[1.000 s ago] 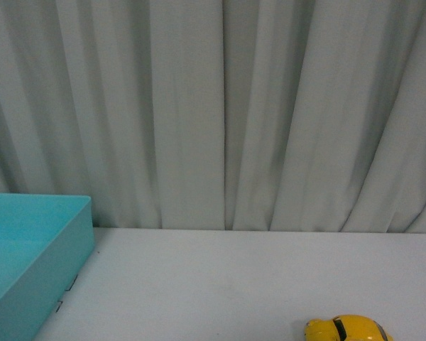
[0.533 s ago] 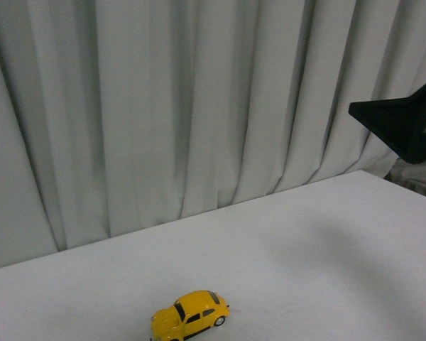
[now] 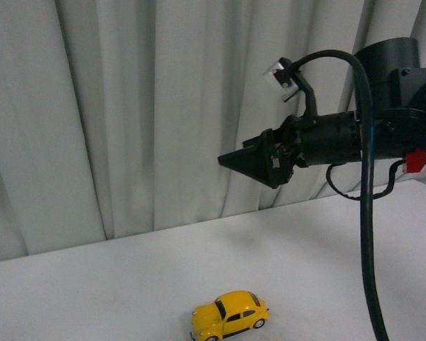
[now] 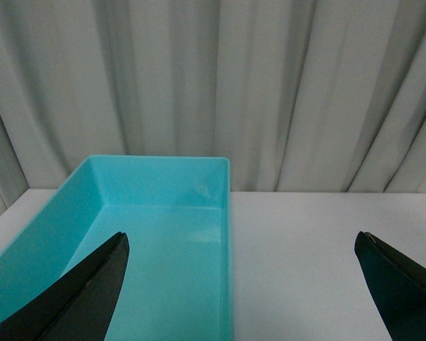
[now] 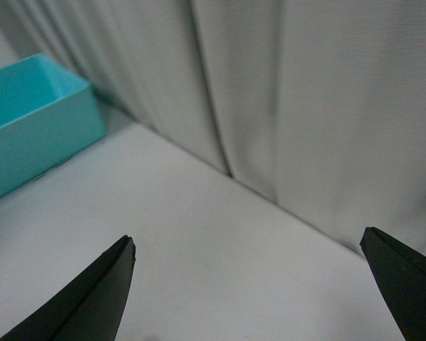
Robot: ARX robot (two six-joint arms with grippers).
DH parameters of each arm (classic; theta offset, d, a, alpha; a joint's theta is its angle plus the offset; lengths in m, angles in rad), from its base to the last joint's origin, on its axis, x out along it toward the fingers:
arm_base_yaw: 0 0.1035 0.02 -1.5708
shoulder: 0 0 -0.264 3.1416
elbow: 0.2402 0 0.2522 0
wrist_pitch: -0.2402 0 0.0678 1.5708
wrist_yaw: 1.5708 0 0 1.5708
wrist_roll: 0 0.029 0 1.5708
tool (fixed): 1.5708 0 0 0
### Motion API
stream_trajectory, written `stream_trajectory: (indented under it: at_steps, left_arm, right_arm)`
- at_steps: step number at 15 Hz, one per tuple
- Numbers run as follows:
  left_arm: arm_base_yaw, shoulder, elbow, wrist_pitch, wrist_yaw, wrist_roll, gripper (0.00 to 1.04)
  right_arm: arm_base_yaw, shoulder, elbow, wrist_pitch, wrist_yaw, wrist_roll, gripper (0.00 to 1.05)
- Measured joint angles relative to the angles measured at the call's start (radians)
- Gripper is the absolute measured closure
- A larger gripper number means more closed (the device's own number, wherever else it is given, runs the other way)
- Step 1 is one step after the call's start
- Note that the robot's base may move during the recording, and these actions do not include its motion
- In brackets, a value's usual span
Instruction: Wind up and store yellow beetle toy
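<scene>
Front view: the right arm has swung in from the right. Half a second ago only a dark tip showed at the right edge. Now the right gripper (image 3: 228,159) hangs high in the air in front of the grey curtain (image 3: 128,106), pointing left. The arm is cut off at the right edge, with a black cable looping down from it.

The framing has shifted too. The teal bin that filled the left a second ago is out of this view. The yellow beetle toy (image 3: 229,315), then half cut off at the near right, now stands whole on the white surface (image 3: 113,284) near the bottom centre. It is upright on its wheels with its nose to the near left.

The gripper is well above the toy and apart from it, so the task looks barely begun. The toy is not yet grasped, wound or stored.

Right wrist view: the fingers (image 5: 92,298) are spread wide with nothing between them.

Left wrist view: the left gripper (image 4: 241,241) is likewise spread and bare, looking down into the teal bin (image 4: 156,162), which appears empty.

The toy shows in neither wrist view, and the left arm is absent from the front view. No winding key or mechanism can be made out on the toy.
</scene>
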Motion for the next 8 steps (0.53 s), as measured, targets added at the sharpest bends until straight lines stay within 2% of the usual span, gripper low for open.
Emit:
stream_trajectory:
  at_steps: [1,3,5,8]
  left_arm:
    - [0.0,0.0,0.0,0.0,0.0,0.0,0.07]
    - [0.0,0.0,0.0,0.0,0.0,0.0,0.07]
    - [0.0,0.0,0.0,0.0,0.0,0.0,0.07]
    - [0.0,0.0,0.0,0.0,0.0,0.0,0.07]
  right_arm:
    - [0.031,0.031,0.071,-0.198,-0.066,-0.156,0.07]
    - [0.058,0.084,0.153,-0.497,-0.112,-0.386,0.07]
    - [0.07,0.135,0.22,-0.746,-0.102,-0.611,0.07]
    - [0.09,0.213,0.283,-1.02,-0.013,-0.969,0.07]
